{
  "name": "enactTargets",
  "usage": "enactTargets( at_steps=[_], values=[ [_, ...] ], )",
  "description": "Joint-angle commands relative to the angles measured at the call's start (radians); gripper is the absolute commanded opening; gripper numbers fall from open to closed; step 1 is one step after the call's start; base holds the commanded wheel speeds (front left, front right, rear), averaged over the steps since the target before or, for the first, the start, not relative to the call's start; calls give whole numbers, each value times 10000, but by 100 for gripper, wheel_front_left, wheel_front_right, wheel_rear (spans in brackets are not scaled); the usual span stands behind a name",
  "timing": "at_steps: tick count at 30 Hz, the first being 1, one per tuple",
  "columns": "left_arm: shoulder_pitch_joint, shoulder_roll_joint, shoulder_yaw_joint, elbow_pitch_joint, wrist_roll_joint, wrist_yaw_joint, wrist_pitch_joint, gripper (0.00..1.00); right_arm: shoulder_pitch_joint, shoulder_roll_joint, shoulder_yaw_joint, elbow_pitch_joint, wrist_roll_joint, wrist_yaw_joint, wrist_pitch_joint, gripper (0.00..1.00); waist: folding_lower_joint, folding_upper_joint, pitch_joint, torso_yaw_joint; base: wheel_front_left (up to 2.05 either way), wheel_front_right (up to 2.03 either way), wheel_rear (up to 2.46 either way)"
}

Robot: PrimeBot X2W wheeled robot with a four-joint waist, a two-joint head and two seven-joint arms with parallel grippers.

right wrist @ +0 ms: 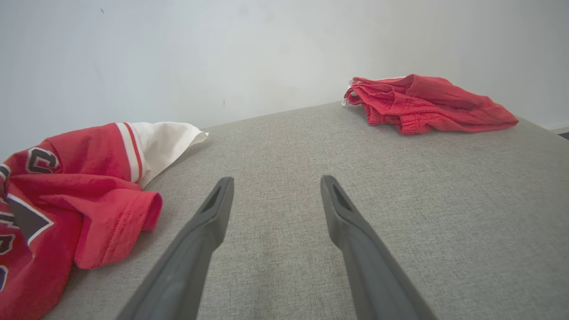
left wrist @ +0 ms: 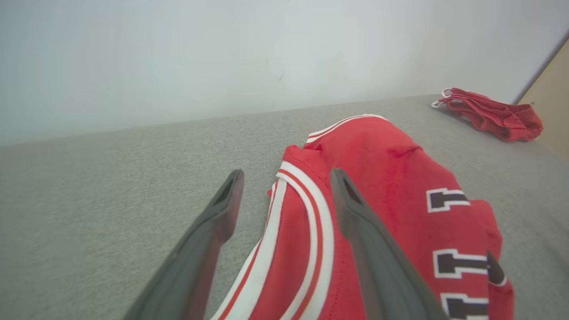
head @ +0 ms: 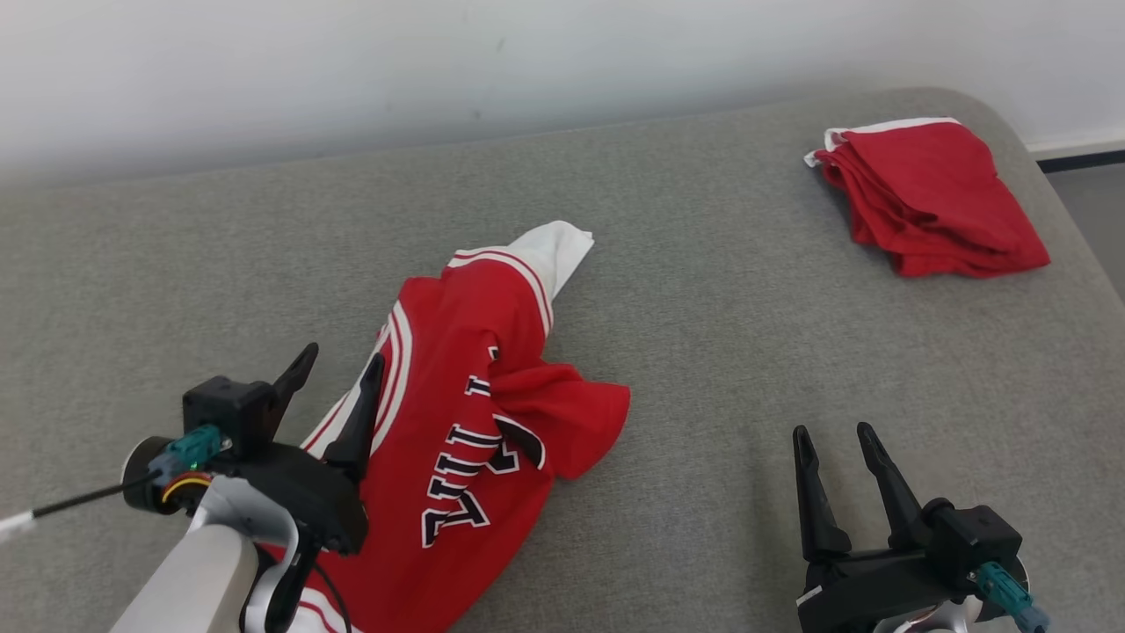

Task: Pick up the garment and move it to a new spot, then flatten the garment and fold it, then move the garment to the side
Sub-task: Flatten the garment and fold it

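- The jersey [head: 466,378] lies crumpled on the grey surface [head: 703,264], left of the middle in the head view. It is red, with white and red stripes along its edges and black letters outlined in white.
- A white part sticks out at its far end, and a red fold flops over toward the right, covering some of the lettering.
- Our left gripper [head: 342,356] sits at the jersey's left edge, low over the surface. Its 2 fingers are spread wide and point away from us, leaning a little to the right.
- In the left wrist view the striped hem runs up between those 2 fingers. One finger lies over red cloth and the other over bare grey. The cloth is not pinched, and we cannot tell whether either finger touches it.
- Our pale left forearm [head: 189,580] rises from the bottom left corner, with the wrist turned toward the jersey.
- Our right gripper [head: 831,431] is at the lower right, well apart from the jersey. Its 2 fingers are spread, grip nothing, and point up the view over bare grey.
- A folded red bundle [head: 932,198] with a white edge lies at the far right of the surface, near the wall [head: 439,70] and well apart from the jersey.
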Motion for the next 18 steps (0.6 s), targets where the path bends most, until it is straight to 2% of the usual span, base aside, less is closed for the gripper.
enactTargets(
  at_steps=[1,10,16,17,18],
  values=[
    [-316,-88,-98,429,-23,-162,115,100,-7,13,16,-22,26,-26,-12,100,-1,-1,148,-287,0,0,0],
    [-1329,-545,-556,2257,-291,-703,803,100,-50,15,-41,17,59,-26,-12,100,-1,-1,193,-601,0,0,0],
    [-1505,-679,-762,2912,-438,-802,1135,100,-43,13,-78,24,41,-26,-12,100,-1,-1,197,-611,0,0,0],
    [-1538,-708,-787,3042,-478,-828,1175,77,-56,13,-70,15,44,-26,-12,100,-1,-1,195,-607,0,0,0],
    [-1576,-721,-811,3133,-491,-858,1179,49,-63,15,-63,1,44,-26,-12,100,-1,-1,191,-602,0,0,0]
  ],
)
